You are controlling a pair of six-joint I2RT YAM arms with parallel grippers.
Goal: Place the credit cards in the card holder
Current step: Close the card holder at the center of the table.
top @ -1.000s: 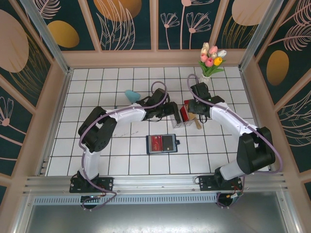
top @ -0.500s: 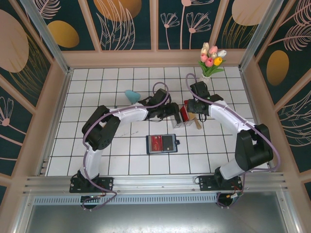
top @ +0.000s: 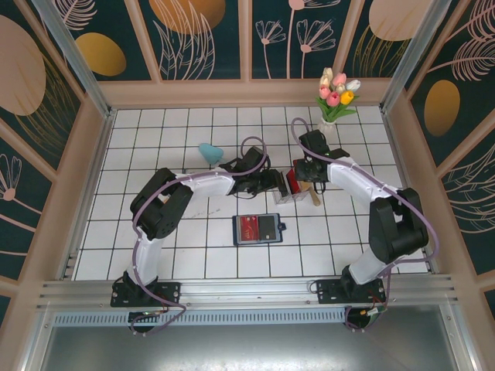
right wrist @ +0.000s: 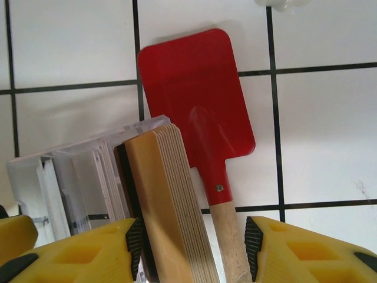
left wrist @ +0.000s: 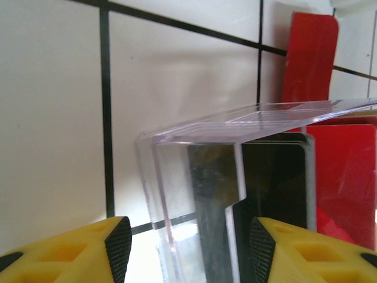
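Early, I judge: the navy-blue leather-like folding card holder (top: 267, 228) lies open at the middle of the white tiled table (top: 147, 154), a red card (top: 247, 228) seemingly inside. Gold-tan credit cards (right wrist: 159, 194) and a black plastic card (left wrist: 274, 194) stand in the clear slotted rack (left wrist: 162, 194); left gripper (left wrist: 189, 237) and right gripper (right wrist: 192, 239) straddle them, jaws apart

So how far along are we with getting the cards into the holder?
Done: a red card looks seated in the open card holder. In hand: both grippers are at the clear rack; the right gripper straddles the gold-tan card, grip unclear, and the left gripper stands open around the end with the black card. Left: those two cards go into the holder.
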